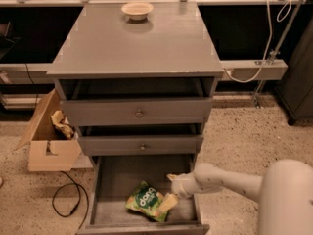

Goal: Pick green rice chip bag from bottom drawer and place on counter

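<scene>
The green rice chip bag (143,200) lies crinkled on the floor of the open bottom drawer (116,179), near its front middle. My gripper (169,190) is inside the drawer at the bag's right edge, on the white arm that reaches in from the lower right. Its fingers are spread apart, and the lower fingertip (167,203) touches or overlaps the bag's right side. The bag rests on the drawer floor. The counter (146,48) is the grey top slab above.
A pale bowl (137,9) sits at the counter's far edge. The two upper drawers (139,113) stand slightly pulled out. A cardboard box (49,148) with crumpled yellowish paper (62,124) is at the left, with a black cable (68,202) on the floor.
</scene>
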### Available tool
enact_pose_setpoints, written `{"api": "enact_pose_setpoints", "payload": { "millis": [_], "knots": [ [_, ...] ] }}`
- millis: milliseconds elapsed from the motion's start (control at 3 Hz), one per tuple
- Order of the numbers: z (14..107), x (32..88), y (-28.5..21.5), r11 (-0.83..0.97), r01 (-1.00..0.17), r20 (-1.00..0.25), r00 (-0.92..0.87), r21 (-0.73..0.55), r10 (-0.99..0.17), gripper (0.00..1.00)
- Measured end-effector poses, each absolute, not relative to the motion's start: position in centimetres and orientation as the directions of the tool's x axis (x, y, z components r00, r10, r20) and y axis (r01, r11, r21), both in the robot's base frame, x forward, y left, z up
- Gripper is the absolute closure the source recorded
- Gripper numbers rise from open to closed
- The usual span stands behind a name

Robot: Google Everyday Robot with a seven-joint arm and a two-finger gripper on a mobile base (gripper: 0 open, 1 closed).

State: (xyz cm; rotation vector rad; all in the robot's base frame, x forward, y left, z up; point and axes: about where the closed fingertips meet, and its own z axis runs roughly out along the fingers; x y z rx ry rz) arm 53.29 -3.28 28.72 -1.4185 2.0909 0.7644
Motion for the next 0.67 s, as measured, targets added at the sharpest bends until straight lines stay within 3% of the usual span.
{"api": "enact_pose_setpoints", "payload": {
  "millis": [667],
  "knots": [
    [20.1,55.5,1.0,0.349,-0.908,-0.631,-0.414,0.233,-0.656,0.0]
  ]
}}
